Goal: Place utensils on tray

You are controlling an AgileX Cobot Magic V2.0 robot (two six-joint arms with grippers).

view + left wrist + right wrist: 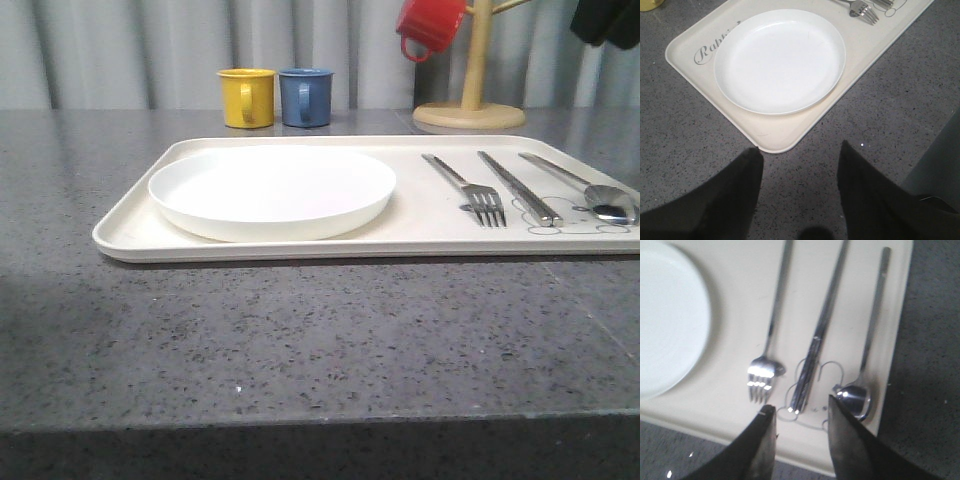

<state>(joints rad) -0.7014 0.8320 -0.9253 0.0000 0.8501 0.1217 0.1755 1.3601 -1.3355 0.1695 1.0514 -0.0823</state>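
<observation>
Plate [272, 190], cutlery [530, 190] on tray [130, 235]

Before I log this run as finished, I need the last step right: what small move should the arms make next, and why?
Probably just lift the right gripper up and away. The plate, fork, knife and spoon all lie on the tray already, and both grippers, the left gripper included, are open and hold nothing, so nothing seems left to place.

Plate [272, 190] on tray [130, 235] left; fork [468, 188], knife [520, 187], spoon [585, 186] rightward.
</observation>
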